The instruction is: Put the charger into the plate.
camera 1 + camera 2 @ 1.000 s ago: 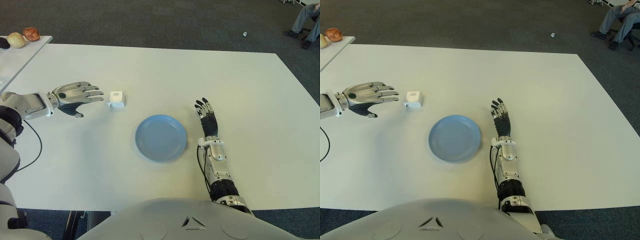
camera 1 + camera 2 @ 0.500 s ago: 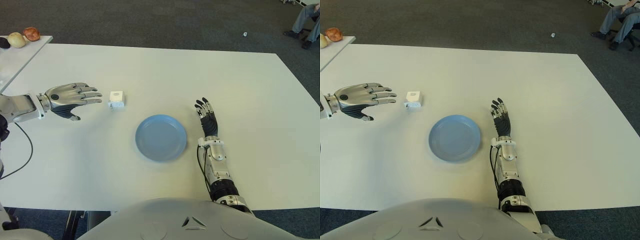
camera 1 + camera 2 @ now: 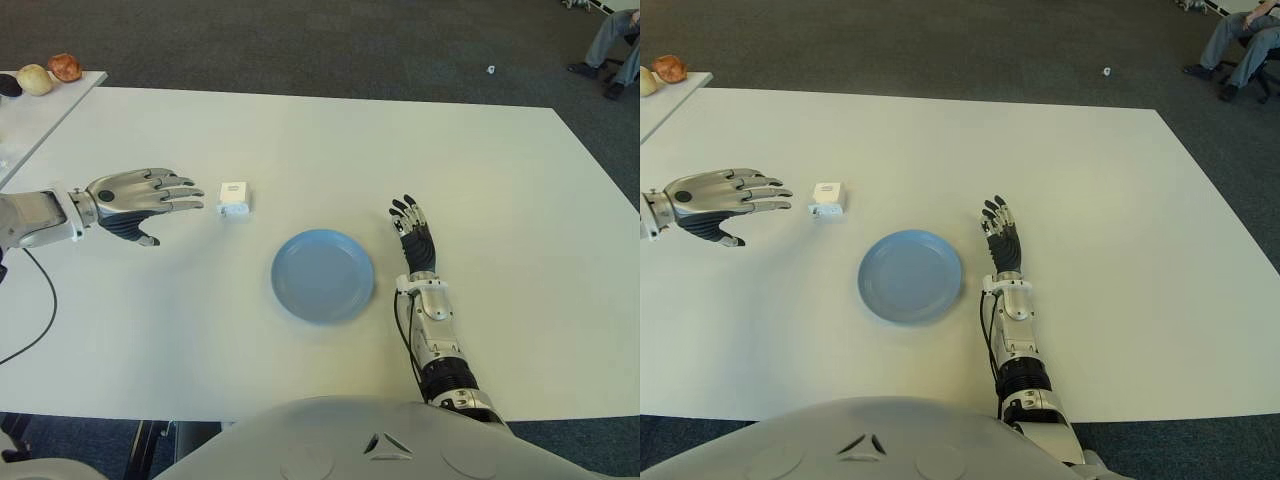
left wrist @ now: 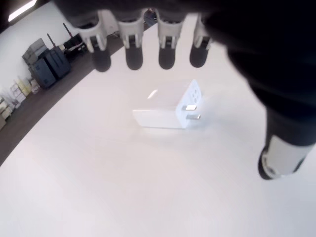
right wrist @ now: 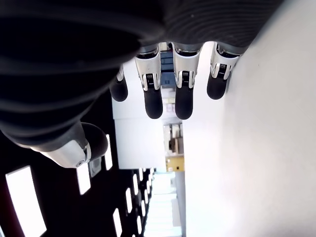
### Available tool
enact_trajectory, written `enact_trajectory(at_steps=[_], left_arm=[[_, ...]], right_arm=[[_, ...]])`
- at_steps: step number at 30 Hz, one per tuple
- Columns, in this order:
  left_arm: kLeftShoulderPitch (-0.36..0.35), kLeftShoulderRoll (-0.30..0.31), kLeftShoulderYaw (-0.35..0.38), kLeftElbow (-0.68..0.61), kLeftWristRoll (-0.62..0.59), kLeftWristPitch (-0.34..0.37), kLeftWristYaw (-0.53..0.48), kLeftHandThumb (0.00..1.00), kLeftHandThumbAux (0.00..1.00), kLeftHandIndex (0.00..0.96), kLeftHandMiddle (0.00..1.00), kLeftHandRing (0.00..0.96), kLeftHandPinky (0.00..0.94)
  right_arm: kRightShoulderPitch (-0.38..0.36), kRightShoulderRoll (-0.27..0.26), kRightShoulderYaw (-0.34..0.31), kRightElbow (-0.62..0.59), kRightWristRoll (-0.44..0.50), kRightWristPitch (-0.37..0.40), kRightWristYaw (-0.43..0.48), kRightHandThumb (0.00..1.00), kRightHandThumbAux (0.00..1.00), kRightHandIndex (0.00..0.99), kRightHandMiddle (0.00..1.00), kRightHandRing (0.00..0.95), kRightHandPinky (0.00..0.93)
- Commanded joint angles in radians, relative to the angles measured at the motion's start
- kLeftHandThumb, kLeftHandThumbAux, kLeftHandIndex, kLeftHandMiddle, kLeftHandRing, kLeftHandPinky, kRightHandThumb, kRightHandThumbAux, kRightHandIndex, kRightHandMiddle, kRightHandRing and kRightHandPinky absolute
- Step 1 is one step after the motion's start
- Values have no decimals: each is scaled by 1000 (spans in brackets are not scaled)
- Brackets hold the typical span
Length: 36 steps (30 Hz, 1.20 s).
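Note:
A small white charger [image 3: 233,199] with two metal prongs lies on the white table [image 3: 480,170], up and to the left of a blue plate [image 3: 322,275] that holds nothing. My left hand [image 3: 140,195] hovers just left of the charger [image 4: 170,107] with its fingers stretched out flat, a small gap between fingertips and charger. My right hand [image 3: 414,235] is held on edge, thumb side up, beside the plate's right side, fingers straight and holding nothing.
A second white table [image 3: 20,125] at the far left carries some round fruit-like items [image 3: 48,75]. A seated person's legs [image 3: 610,45] show at the far right on the dark carpet.
My left hand has drawn back to the left, away from the charger, and risen a little. The charger, the plate and the right hand have not moved.

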Motion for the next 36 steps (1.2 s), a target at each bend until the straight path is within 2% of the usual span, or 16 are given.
enact_trajectory(at_steps=[1, 4, 6, 10, 15, 24, 36], left_arm=[[-95, -175, 20, 103, -47, 27, -131, 0, 554, 0, 0, 0, 0], [-132, -238, 37, 163, -85, 37, -189, 0, 549, 0, 0, 0, 1], [-136, -280, 72, 205, -149, 42, -242, 4, 542, 0, 0, 0, 3], [-144, -329, 112, 255, -226, 57, -317, 27, 524, 0, 0, 0, 7], [-175, -418, 145, 325, -294, 119, -404, 78, 487, 0, 0, 0, 20], [-174, -497, 178, 370, -369, 193, -492, 139, 440, 0, 0, 0, 38], [-138, -584, 223, 392, -464, 262, -599, 148, 355, 0, 0, 0, 25]], right_arm=[[42, 0, -5, 69, 5, 60, 2, 0, 505, 0, 180, 153, 46], [40, -1, -6, 74, 6, 57, 1, 0, 503, 0, 186, 158, 46], [38, -2, -6, 80, 6, 53, 2, 0, 502, 0, 188, 161, 47], [37, -1, -5, 84, 8, 45, 6, 0, 504, 0, 190, 163, 49], [41, 0, -7, 77, 5, 58, -2, 0, 505, 0, 190, 160, 46], [46, 3, -6, 76, 6, 49, -1, 0, 510, 0, 196, 169, 45], [61, 4, 0, 50, 2, 57, -3, 0, 515, 0, 200, 173, 54]])
